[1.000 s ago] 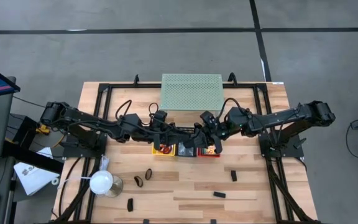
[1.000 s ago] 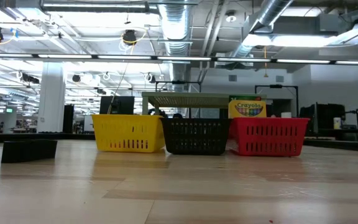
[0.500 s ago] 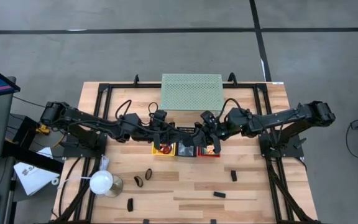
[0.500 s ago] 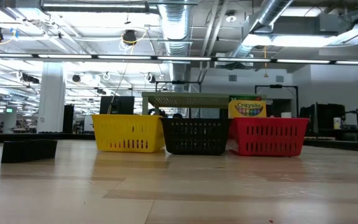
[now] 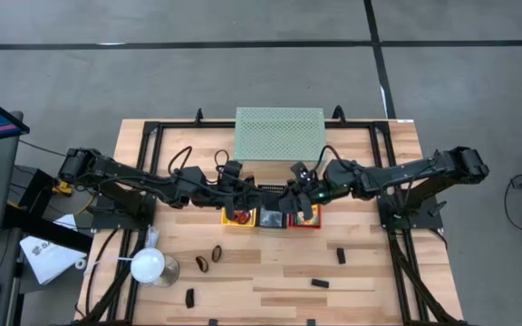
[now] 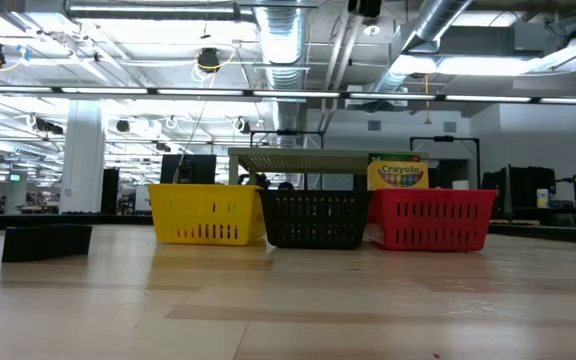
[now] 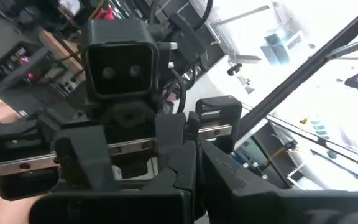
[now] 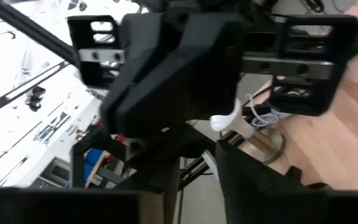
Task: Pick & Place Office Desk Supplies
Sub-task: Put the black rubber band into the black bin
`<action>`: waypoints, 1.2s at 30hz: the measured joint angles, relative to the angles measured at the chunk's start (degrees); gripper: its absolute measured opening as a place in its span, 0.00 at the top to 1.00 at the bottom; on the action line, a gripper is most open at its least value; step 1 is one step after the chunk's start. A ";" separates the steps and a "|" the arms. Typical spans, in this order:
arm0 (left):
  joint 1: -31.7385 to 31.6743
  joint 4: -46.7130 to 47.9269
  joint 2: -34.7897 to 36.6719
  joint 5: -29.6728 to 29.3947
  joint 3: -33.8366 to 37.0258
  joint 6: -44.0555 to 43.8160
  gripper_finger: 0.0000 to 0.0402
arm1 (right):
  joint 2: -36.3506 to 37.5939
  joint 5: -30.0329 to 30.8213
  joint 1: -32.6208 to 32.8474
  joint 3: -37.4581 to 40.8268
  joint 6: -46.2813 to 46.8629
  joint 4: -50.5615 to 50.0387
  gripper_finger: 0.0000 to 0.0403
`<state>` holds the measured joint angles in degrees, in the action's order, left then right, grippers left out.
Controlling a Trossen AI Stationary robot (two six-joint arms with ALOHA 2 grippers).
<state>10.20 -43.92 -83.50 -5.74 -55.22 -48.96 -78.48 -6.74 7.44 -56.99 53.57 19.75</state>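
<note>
Above the black basket [image 5: 271, 217], both arms are meeting: the left gripper [image 5: 243, 196] is sitting closed, likely on something thin, while the right gripper [image 5: 299, 192] is showing a gap, contents unclear. Clips [image 5: 320, 283] are lying nearer the front edge; rising clear before reaching seems wise.

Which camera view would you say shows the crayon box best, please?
The low view: the crayon box stands upright in the red basket, its printed front readable. In the high view it is largely hidden under the right arm. Neither wrist view shows it.
</note>
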 joint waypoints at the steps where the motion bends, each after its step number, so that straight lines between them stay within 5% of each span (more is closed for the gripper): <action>1: 0.00 0.00 -0.01 -0.38 -0.01 0.40 0.99 | 0.00 0.02 0.00 0.00 -0.01 -0.40 0.74; 12: -2.32 5.49 0.92 -4.69 -0.04 3.77 0.99 | 0.00 -0.45 1.46 0.00 -0.46 -3.28 0.58; 23: -2.54 48.30 13.48 -14.42 -0.04 6.59 0.99 | 0.95 5.78 6.10 -0.02 -0.66 -17.57 0.57; 28: 0.23 67.33 14.49 -17.37 0.21 0.41 0.99 | 2.91 12.71 8.55 0.07 1.58 -27.03 0.57; 31: 2.28 68.19 14.23 -17.39 3.39 -3.45 0.99 | 3.85 16.90 9.91 -0.10 3.31 -30.01 0.57; 36: 5.30 56.34 13.02 -17.40 9.91 -9.52 0.99 | 6.27 23.79 12.74 0.00 6.76 -35.01 0.57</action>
<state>15.50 12.42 -70.48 -23.13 -45.31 -58.48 -72.21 17.05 20.18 -56.99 60.33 -15.26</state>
